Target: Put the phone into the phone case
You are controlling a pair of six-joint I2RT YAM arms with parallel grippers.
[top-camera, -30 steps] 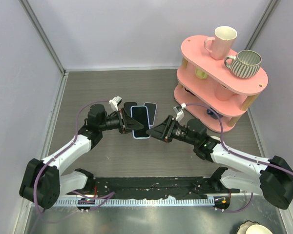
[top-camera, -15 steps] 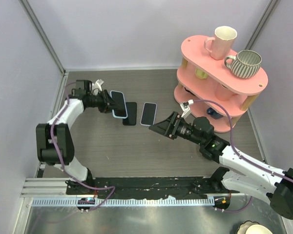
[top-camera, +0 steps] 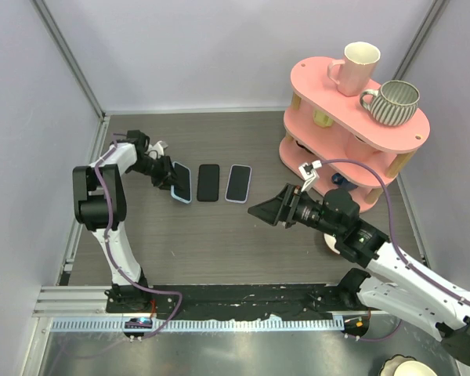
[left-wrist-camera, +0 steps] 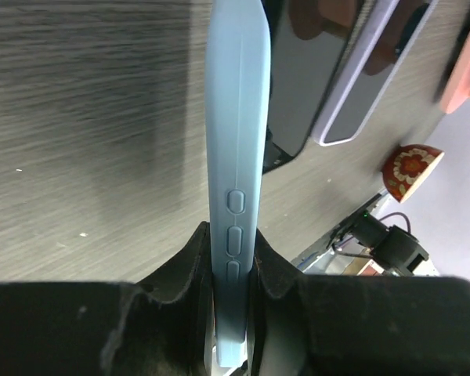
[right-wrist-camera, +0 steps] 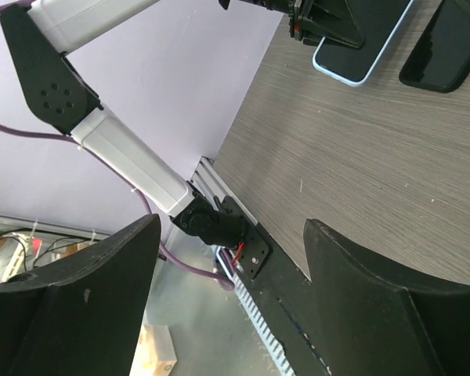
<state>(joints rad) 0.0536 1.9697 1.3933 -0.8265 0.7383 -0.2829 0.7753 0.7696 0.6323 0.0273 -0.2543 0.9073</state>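
While the blue case [left-wrist-camera: 236, 157] is clamped, a phone [top-camera: 181, 182] fills it.

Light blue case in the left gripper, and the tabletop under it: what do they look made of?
Light blue case: probably soft silicone or rubbery plastic with a matte finish. The colour is even, there is no glare, and button bumps are moulded into its edge.
Tabletop: grey-brown wood-look laminate with a low sheen. The straight grain streaks look printed, though real veneer cannot be ruled out.
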